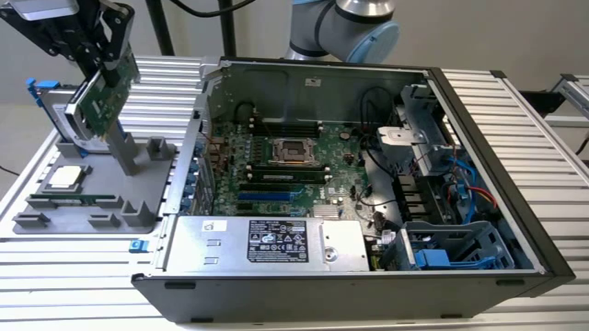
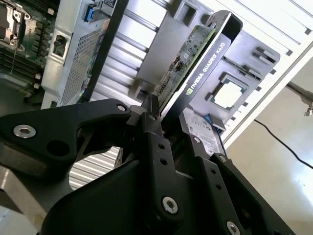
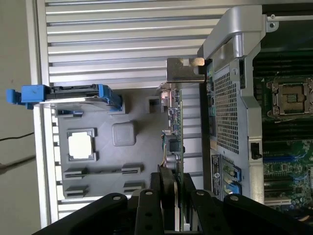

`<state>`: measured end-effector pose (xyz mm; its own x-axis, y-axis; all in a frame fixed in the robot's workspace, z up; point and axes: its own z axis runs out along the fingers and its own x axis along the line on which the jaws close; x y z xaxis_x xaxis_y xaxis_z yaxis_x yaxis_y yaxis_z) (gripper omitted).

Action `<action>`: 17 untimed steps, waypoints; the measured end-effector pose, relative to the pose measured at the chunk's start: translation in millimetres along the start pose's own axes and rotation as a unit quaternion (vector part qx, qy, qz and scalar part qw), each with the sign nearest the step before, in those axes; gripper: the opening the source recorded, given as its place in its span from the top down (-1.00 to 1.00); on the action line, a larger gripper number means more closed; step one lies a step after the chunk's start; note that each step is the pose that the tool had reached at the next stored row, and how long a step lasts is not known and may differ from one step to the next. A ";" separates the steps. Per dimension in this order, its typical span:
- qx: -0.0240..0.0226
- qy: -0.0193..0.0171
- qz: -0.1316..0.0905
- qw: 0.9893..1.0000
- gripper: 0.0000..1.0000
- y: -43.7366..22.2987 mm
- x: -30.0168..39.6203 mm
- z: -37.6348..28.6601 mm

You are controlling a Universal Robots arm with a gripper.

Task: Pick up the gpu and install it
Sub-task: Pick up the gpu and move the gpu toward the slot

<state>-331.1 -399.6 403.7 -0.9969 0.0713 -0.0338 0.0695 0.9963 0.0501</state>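
Observation:
The gpu point(image 1: 99, 105), a green card with a black cooler and a silver end bracket, hangs tilted above the grey fixture tray point(image 1: 92, 207) at the exterior view's left, outside the open computer case point(image 1: 478, 138). My gripper point(image 1: 106, 61) is shut on the card's upper edge. In the second wrist view the black fingers point(image 2: 149, 115) clamp the green board point(image 2: 188, 54) and its black cooler. In the first wrist view the card shows edge-on point(image 3: 177, 127), with its bracket point(image 3: 185, 69) next to the case's perforated rear wall point(image 3: 226, 107).
The motherboard point(image 1: 276, 169) lies open inside the case, with a power supply point(image 1: 267, 241) in front and drive cages at the right. On the tray sit a processor point(image 1: 66, 177), a memory stick point(image 1: 74, 200) and a blue-framed hard drive point(image 3: 73, 95).

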 end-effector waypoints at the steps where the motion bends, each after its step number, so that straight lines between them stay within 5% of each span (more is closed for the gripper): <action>1: 0.000 0.000 0.000 1.000 1.00 0.0 0.0 -0.7; 17: 0.000 0.000 0.000 1.000 1.00 0.6 -0.4 -11.3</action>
<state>-331.1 -399.6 415.0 -0.9969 0.0712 -0.0338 0.0695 0.9963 0.0501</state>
